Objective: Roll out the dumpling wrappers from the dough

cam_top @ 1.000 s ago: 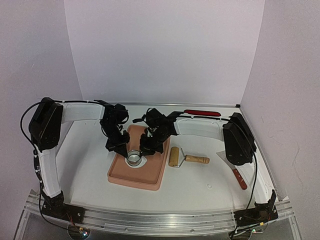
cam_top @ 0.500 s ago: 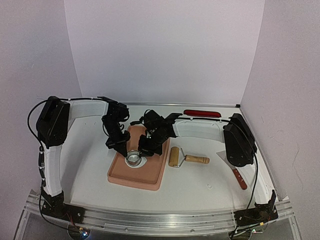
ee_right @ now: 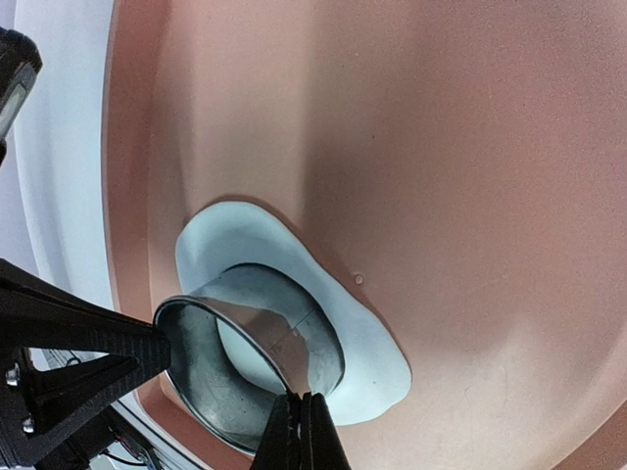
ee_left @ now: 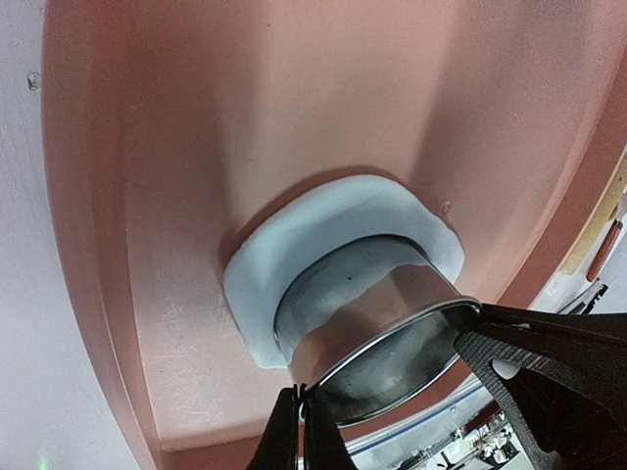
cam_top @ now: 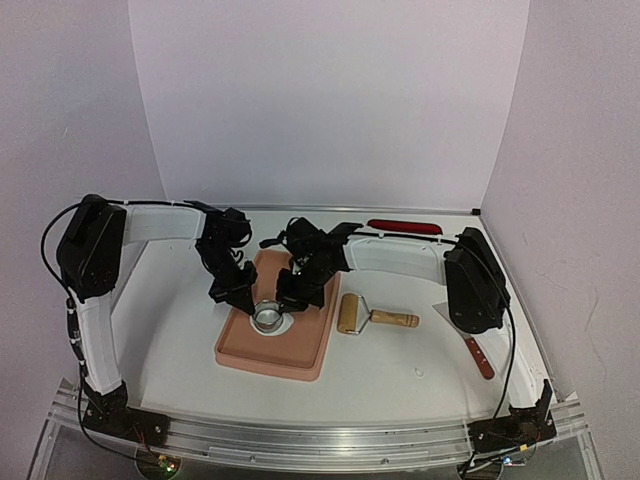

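A small metal ring [cam_top: 268, 317] stands on a thin irregular sheet of white dough [ee_left: 255, 284] on the pink tray [cam_top: 290, 352]. The dough spreads out around the ring's base and also shows inside it [ee_right: 243, 354]. My left gripper [cam_top: 245, 298] is shut on the ring's left rim, its fingertips [ee_left: 289, 436] pinched together on the edge. My right gripper [cam_top: 289, 297] is shut on the opposite rim, fingertips [ee_right: 315, 431] pinched on the edge. In the right wrist view the ring [ee_right: 294, 338] is tilted toward the camera over the dough [ee_right: 364, 333]. No separate round wrapper shows.
A wooden rolling pin [cam_top: 352, 313] lies on the table right of the tray. A spatula with a red handle [cam_top: 468, 340] lies at the far right. A red bar [cam_top: 404, 227] lies at the back edge. White walls enclose the table.
The left arm's upper link swung a little to the right and came back. Both grippers have stayed pinched on the ring at the same spot on the tray.
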`<action>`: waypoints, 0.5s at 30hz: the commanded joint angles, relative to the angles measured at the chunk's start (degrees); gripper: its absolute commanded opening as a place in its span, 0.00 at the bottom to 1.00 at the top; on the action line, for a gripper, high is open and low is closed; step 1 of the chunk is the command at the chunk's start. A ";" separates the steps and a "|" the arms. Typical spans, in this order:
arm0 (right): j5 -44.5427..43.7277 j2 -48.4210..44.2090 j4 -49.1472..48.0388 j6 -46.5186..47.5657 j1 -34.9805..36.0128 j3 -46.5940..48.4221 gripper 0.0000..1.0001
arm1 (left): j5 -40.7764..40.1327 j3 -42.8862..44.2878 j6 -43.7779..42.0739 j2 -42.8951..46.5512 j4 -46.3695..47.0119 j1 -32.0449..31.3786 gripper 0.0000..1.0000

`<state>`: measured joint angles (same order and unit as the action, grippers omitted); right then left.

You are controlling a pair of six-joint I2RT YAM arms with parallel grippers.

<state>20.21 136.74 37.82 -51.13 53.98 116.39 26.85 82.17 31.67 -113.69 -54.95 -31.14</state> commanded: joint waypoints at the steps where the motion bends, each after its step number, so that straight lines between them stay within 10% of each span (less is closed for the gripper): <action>1: 2.34 4.07 4.00 1.30 -0.38 3.63 0.00 | -4.72 -5.45 6.22 -2.86 6.96 -3.42 0.00; 15: 2.34 3.67 4.86 2.17 -1.27 2.45 0.00 | -6.61 -6.47 7.78 -1.97 6.01 -5.69 0.00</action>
<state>23.90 139.52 42.47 -47.63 52.36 121.26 22.21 77.55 38.45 -109.89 -49.42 -33.94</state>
